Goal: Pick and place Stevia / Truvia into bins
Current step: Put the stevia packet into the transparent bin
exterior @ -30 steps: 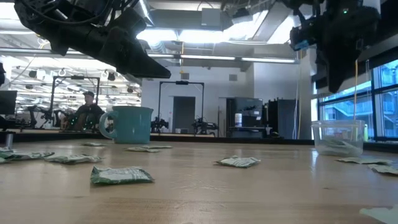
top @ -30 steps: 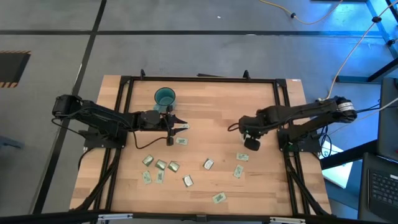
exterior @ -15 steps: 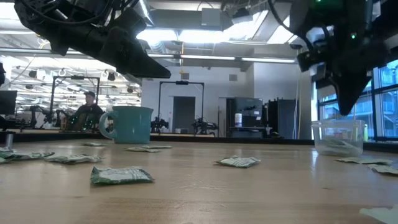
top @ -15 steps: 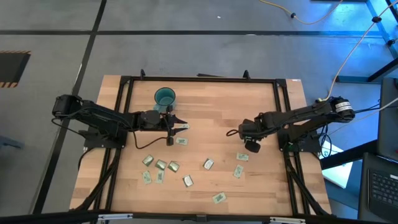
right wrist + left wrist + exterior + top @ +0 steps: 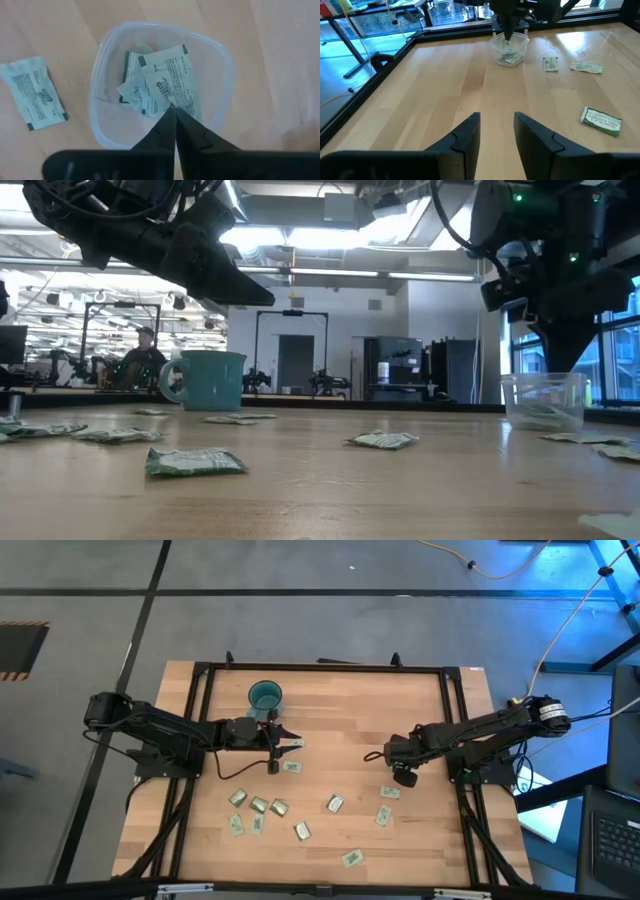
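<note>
The clear cup (image 5: 100,90) stands at the table's right (image 5: 545,400) with several green-and-white sachets (image 5: 172,75) lying in it. My right gripper (image 5: 174,111) is shut and points straight down over this cup, its tips about level with the rim (image 5: 558,368). In the high view the right gripper (image 5: 403,778) hides the cup. The teal cup (image 5: 265,696) stands near the far edge. My left gripper (image 5: 497,120) is open and hovers just on the near side of the teal cup (image 5: 285,748), clear of the wood. Loose sachets (image 5: 258,805) lie flat on the table. My right gripper has its shut tips right over a corner of the largest sachet (image 5: 186,102) in the clear cup. Whether the tips pinch that sachet or only stand above it, I cannot tell.
More sachets lie between the arms and toward the near edge (image 5: 334,804) (image 5: 388,793) (image 5: 352,858); one lies beside the clear cup (image 5: 37,92). A black frame (image 5: 200,670) borders the tabletop. Bare wood lies at the table's middle and far right. A person (image 5: 143,350) sits in the room behind.
My right gripper has come down from well above the clear cup until its tips reach the rim, drifting slightly toward the near edge, with its fingers shut throughout. My left arm has kept still.
</note>
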You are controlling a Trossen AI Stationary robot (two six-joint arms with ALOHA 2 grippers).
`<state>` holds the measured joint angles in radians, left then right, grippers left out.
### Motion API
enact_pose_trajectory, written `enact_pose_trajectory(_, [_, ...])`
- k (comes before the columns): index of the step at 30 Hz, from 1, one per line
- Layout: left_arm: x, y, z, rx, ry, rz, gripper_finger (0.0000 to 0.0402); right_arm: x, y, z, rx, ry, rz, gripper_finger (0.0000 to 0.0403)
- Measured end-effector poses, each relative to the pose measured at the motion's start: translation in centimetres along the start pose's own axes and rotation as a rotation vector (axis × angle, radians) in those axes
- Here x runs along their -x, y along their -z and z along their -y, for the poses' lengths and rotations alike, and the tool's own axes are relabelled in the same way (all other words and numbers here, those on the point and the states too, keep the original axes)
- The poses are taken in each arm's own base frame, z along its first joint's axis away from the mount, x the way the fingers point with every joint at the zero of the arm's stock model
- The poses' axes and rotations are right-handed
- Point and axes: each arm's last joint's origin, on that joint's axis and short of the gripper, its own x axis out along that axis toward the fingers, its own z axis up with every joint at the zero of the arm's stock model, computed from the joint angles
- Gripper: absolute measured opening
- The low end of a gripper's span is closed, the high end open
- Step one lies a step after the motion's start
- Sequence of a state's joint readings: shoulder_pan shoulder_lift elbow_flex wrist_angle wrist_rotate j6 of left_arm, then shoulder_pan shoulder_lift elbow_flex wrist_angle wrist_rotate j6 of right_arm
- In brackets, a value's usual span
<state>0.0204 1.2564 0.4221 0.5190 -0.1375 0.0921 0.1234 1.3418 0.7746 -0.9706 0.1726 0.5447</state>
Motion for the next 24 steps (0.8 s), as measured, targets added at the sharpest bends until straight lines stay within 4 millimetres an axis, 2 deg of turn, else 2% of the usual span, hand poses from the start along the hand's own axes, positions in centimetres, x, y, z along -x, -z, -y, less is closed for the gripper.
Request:
enact_pose_trajectory(6, [0.0,0.0,0.0,0.0,0.0,0.0,0.0114,0.0,0.0,0.0,0.002,-0.002,0.003,0.0027])
enact_pose_trajectory(12, [0.0,0.0,0.0,0.0,0.0,-0.001,0.0114,0.1,0.0,0.0,0.006,0.001,-0.002,0.0059])
enact_pose_trajectory(17, [0.0,0.0,0.0,0.0,0.0,0.0,0.0114,1.8,-0.9,-0.3,0.007,-0.016,0.029,0.0072])
enact_pose_trajectory(24, [0.0,0.0,0.0,0.0,0.0,0.0,0.0114,4.2,-1.6,-2.0,0.112,-0.077,0.123,0.007])
